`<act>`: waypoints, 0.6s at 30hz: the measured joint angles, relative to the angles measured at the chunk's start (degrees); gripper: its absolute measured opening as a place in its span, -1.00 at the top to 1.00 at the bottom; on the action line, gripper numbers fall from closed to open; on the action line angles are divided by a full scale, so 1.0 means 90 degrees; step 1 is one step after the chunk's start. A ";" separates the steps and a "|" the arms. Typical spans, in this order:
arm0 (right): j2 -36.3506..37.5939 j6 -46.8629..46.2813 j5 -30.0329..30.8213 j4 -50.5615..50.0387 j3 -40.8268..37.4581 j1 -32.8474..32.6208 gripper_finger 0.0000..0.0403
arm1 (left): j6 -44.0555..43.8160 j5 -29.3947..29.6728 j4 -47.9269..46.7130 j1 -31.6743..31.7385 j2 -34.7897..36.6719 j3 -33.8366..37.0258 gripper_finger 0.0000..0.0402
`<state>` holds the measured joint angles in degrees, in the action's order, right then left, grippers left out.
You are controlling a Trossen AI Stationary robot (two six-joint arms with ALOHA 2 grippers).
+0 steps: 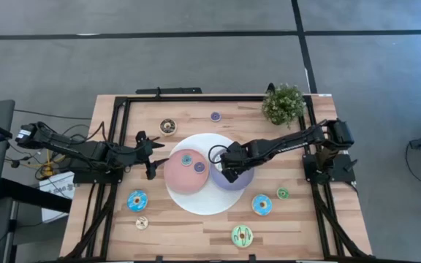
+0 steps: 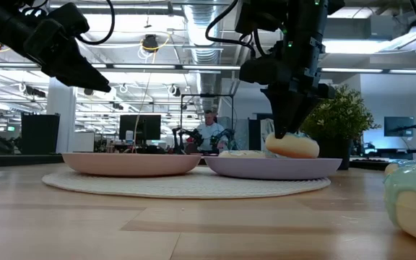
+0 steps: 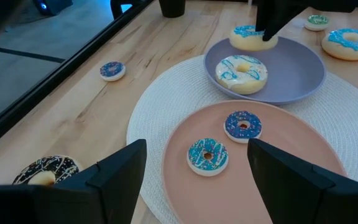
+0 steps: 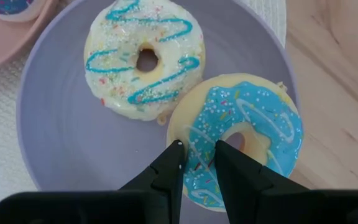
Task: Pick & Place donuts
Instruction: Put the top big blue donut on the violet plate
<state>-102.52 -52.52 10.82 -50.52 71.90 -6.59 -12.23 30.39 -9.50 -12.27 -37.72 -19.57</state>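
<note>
My right gripper (image 4: 197, 149) is shut on a large blue-iced donut (image 4: 244, 134) over the purple plate (image 4: 61, 143), at the plate's edge. A white-iced donut with blue drizzle (image 4: 143, 59) lies flat on the same plate. Two small blue donuts (image 3: 207, 155) (image 3: 242, 126) lie on the pink plate (image 3: 291, 186). Both plates sit on a round white mat (image 1: 203, 204). My left gripper (image 1: 154, 155) hangs open above the table, left of the pink plate, with nothing between its fingers. My right gripper pinches the blue donut's ring (image 4: 199, 163) between its two fingers. One finger (image 4: 174, 163) is at the outer rim and the other (image 4: 225, 163) is toward the hole. The fingers come steeply from above. The donut sits about level, low over the purple plate's rim (image 2: 316, 163); I cannot tell whether it touches.
Loose donuts lie on the wood: a brown one (image 1: 168, 126) and a small purple one (image 1: 215, 116) at the far side, and blue (image 1: 137, 199), tan (image 1: 142, 223), green (image 1: 243, 235), blue (image 1: 262, 204) and small green (image 1: 283, 193) ones nearer. A potted plant (image 1: 283, 104) stands at the far right.
</note>
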 joint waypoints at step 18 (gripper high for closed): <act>0.0000 0.0153 0.0104 -0.0119 -0.0001 -0.0001 0.60 | -0.0036 -0.0002 -0.0002 0.0000 -0.0002 0.0000 -0.37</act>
<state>-102.52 -51.14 11.75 -51.59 71.90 -6.60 -12.56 30.37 -9.52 -12.27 -37.74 -19.57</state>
